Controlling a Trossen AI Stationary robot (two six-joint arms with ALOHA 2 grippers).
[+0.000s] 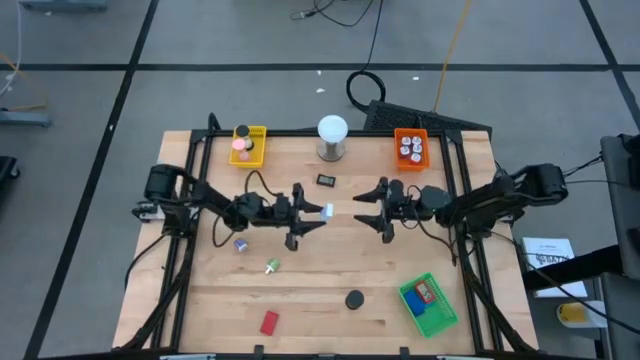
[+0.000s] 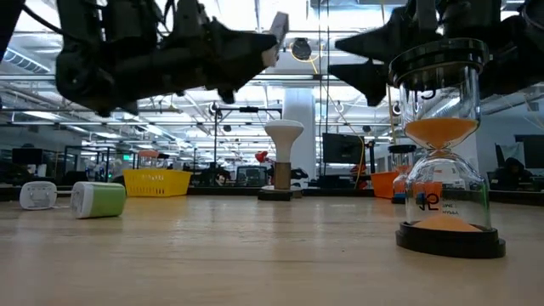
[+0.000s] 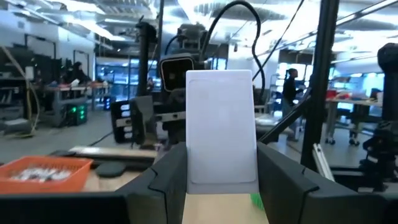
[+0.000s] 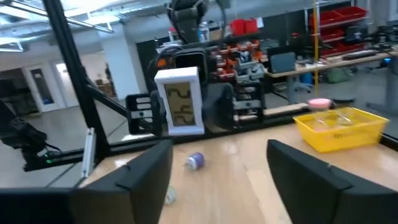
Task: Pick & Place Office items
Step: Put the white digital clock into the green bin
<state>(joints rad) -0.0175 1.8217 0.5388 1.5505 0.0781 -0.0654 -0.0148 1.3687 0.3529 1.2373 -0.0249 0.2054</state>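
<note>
1. A wooden worktop [image 1: 330, 270] carried two dark arms that met near its middle, one from each side.
2. Three trays sat near its edges. A green tray [image 1: 430, 305] at the near right held a red and blue piece. An orange tray [image 1: 411, 148] at the far right held whitish bits. A yellow tray [image 1: 248, 146] at the far left held a pink and a black round piece. These items looked already sorted.
3. The left end effector [image 1: 318, 212] held a small white digital display [image 3: 221, 134] upright between its fingers, raised above the worktop's middle.
4. The right end effector [image 1: 366, 208] faced it from just beside, its fingers spread wide and holding nothing. This looked like a handover about to happen.
5. Loose items remained on the worktop: a black round piece [image 1: 354, 299], a red flat block [image 1: 269, 322], a small dark rectangular item [image 1: 326, 180], a purple bit [image 1: 241, 244] and a green clip-like bit [image 1: 271, 266].
6. Judged from this, the task was partly done, with the display and five loose items left.
</note>
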